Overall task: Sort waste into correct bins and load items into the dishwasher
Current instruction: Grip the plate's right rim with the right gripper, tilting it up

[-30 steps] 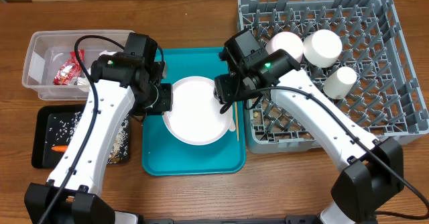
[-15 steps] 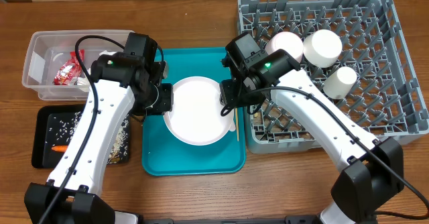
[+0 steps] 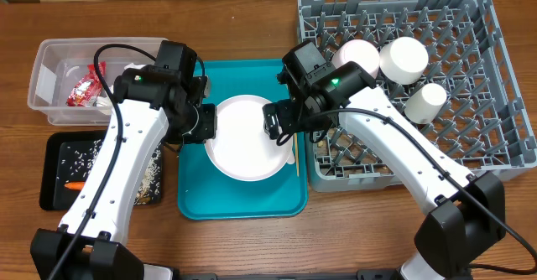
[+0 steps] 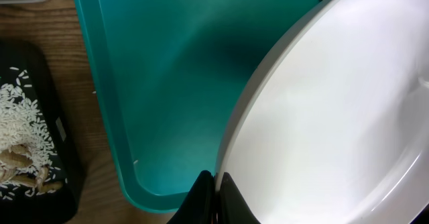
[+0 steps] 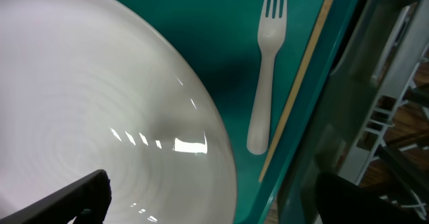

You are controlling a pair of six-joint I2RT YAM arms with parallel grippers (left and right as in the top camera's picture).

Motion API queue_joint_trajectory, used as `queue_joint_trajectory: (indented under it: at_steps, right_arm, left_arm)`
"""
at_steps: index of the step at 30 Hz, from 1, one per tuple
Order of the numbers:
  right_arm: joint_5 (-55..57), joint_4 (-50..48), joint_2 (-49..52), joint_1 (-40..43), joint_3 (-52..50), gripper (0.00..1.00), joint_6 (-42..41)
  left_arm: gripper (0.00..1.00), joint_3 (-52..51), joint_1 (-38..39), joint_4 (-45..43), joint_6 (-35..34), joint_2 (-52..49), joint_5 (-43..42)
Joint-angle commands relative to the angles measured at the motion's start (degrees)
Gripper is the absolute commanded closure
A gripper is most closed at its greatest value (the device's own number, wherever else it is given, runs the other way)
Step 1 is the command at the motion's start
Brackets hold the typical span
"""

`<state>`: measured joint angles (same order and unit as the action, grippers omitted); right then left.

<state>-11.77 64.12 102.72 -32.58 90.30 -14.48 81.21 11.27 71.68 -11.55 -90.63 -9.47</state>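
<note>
We are seeing the red wrapper (image 3: pixel 84 90) lying in the clear tub (image 3: pixel 50 79) at far left. Our left gripper (image 4: pixel 209 196) is sitting with its jaws together at the left rim of the white plate (image 3: pixel 243 142) held above the teal tray (image 3: pixel 243 200). Our right gripper (image 5: pixel 214 198) is hovering with jaws wide apart over the plate's right edge, the fork (image 5: pixel 265 83) and wooden stick (image 5: pixel 297 83) lying just beside.

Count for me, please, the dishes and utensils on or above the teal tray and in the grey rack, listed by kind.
Plate: 1
Bowls: 2
Cup: 1
Fork: 1
Wooden stick: 1
Total: 6
</note>
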Motion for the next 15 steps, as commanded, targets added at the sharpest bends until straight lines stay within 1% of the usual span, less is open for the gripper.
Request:
queue_joint_trajectory:
  at_steps: [1,3,4,6,8,10,11,15]
  right_arm:
    - [0.17,0.13,0.28,0.09,-0.35,0.0,1.16]
    - [0.17,0.35,0.28,0.09,-0.35,0.0,1.16]
    - [0.15,0.35,0.28,0.07,-0.35,0.05,1.16]
    - [0.15,0.35,0.28,0.07,-0.35,0.27,1.14]
    - [0.15,0.35,0.28,0.07,-0.35,0.42,1.09]
    - [0.17,0.35,0.28,0.07,-0.35,0.55,0.94]
    - [0.17,0.35,0.28,0.07,-0.35,0.57,0.96]
    - [0.17,0.57,0.28,0.07,-0.35,0.59,0.96]
  left_arm:
    - [0.96,1.31,0.22,-0.17,1.29,1.18,-1.33]
    - [0.96,1.31,0.22,-0.17,1.29,1.2,-1.33]
    - [0.96,1.31,0.22,-0.2,1.29,1.18,-1.33]
    - [0.96,1.31,0.22,-0.28,1.27,1.18,-1.36]
    - [0.96,1.31,0.22,-0.46,1.29,1.18,-1.79]
    - [0.96,1.31,0.22,-0.72,1.29,1.18,-2.23]
    - [0.96,1.31,0.22,-0.81,1.27,1.18,-2.23]
    - [0.96,1.31,0.22,-0.87,1.29,1.18,-2.23]
